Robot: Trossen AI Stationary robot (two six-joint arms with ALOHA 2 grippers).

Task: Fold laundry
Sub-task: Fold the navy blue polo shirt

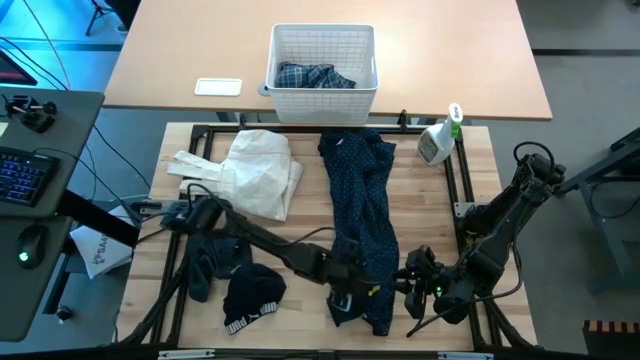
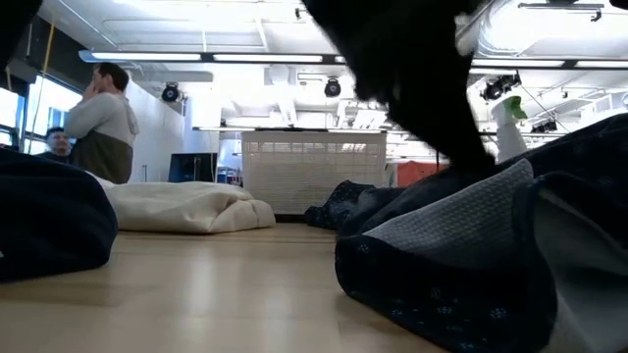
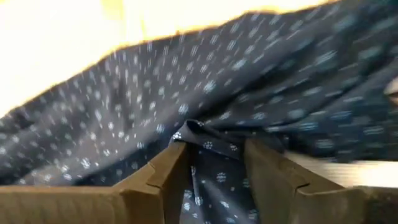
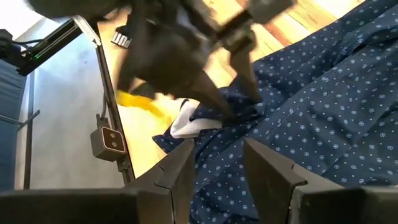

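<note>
The navy dotted shirt (image 1: 362,225) lies lengthwise down the worktop (image 1: 300,225), its near end between both arms; the left gripper (image 1: 345,285) straddles a raised fold, fingers apart, and the right gripper (image 1: 412,285) waits just beside, fingers apart

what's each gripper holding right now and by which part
The left gripper has a fold of the navy dotted shirt between its open fingers, at the shirt's near end. The right gripper, beside it, holds nothing.
</note>
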